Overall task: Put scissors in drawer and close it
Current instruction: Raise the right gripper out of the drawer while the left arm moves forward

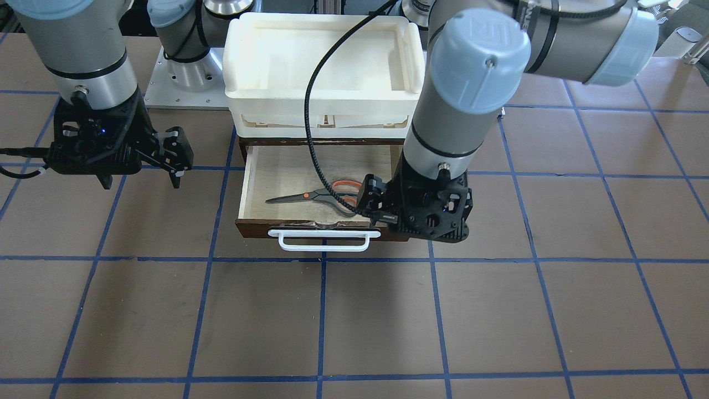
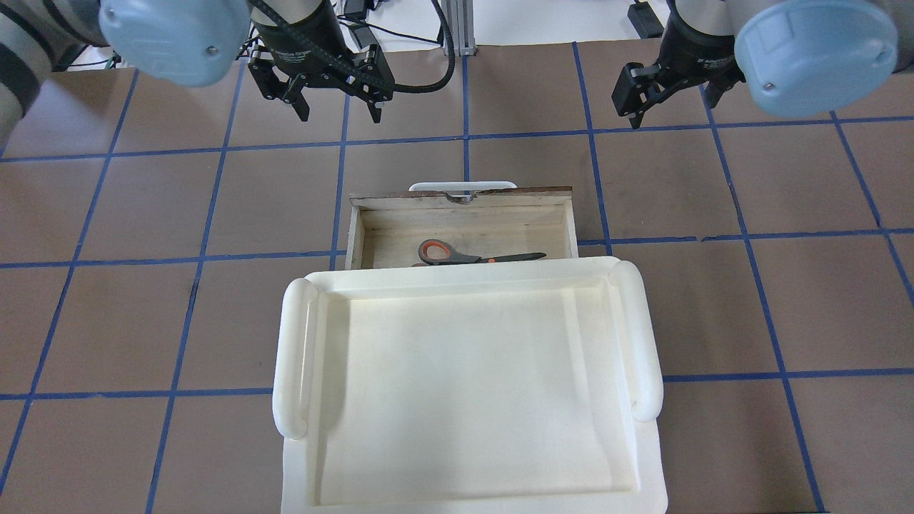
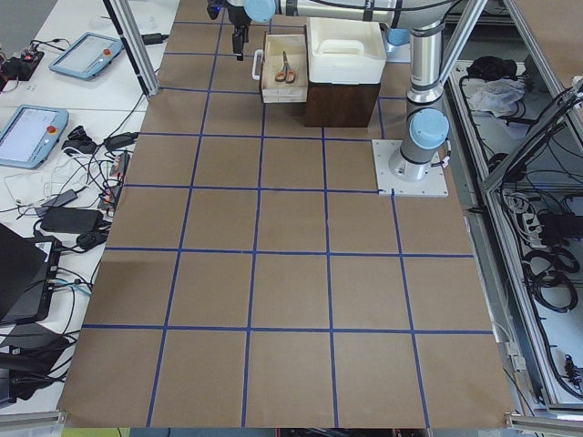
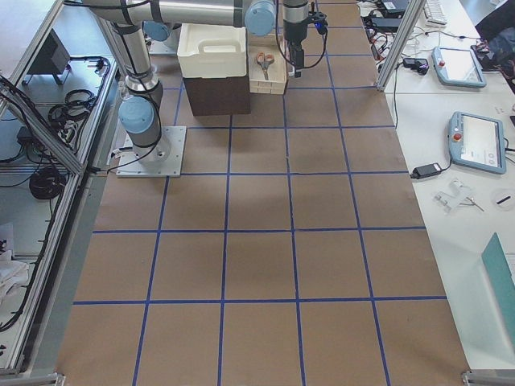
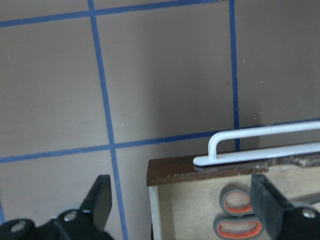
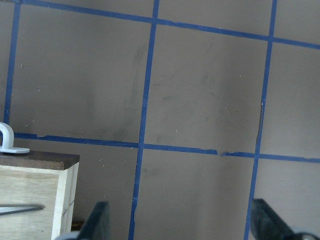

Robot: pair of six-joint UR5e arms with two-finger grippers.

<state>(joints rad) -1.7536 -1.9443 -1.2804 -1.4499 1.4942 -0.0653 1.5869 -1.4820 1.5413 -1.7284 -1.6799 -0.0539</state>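
**Scissors [image 1: 316, 197] lie in the open drawer [image 1: 247, 188]**

They rest flat at frame centre. The left gripper [image 2: 340, 108], spread wide and empty, hangs over the drawer's front corner beside the white handle [image 1: 324, 240]. The right gripper [image 1: 141, 177], also wide, is at middle left. Pushing that corner alone may jam the drawer crooked. The table [image 1: 332, 321] below the handle gives room

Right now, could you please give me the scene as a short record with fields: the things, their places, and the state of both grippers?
scissors: lying flat inside the drawer, blades shut, handles toward the robot's left
drawer: pulled open, white bar handle untouched
left gripper: fingers open, empty, above the drawer's front corner
right gripper: fingers open, empty, above the table beside the drawer
white tray: on top, above the drawer
left to do: close the drawer
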